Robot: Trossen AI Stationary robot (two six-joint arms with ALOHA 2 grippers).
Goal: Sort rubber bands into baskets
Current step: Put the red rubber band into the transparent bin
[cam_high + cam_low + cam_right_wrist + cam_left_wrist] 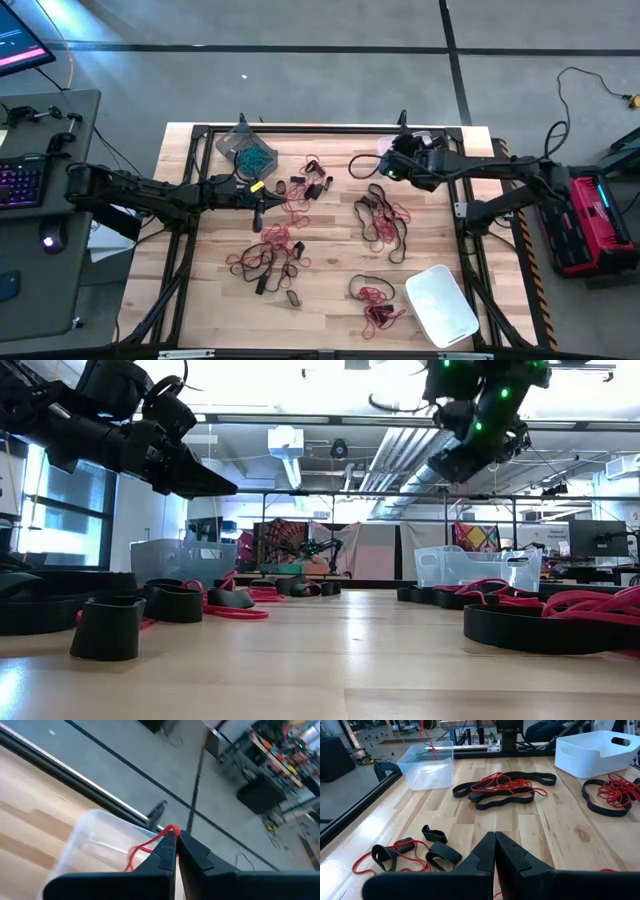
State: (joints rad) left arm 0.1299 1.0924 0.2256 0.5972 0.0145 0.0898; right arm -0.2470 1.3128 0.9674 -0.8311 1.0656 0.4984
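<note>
Red and black rubber bands lie in loose piles [385,222] [268,258] [375,300] across the wooden table. A grey-tinted basket [247,150] with teal bands stands at the far left. A clear basket [85,840] stands at the far right and a white basket [440,305] at the near right. My right gripper [177,836] hovers over the clear basket, shut on a red rubber band [147,845]. My left gripper [495,836] hangs shut above the table's middle left [258,208], touching nothing. My right gripper pinches the red rubber band's top bend [169,828] between its two fingertips. The fingers slant downward toward the table's far edge. The band is lifted clear and hangs slack below the tips, over the clear basket's inside.
Short black bands and red loops [410,855] lie just ahead of my left gripper, and a long black-and-red tangle [502,790] lies farther off. A black metal frame [330,128] runs along the table's far edge. A keyboard desk [40,190] stands left of the table.
</note>
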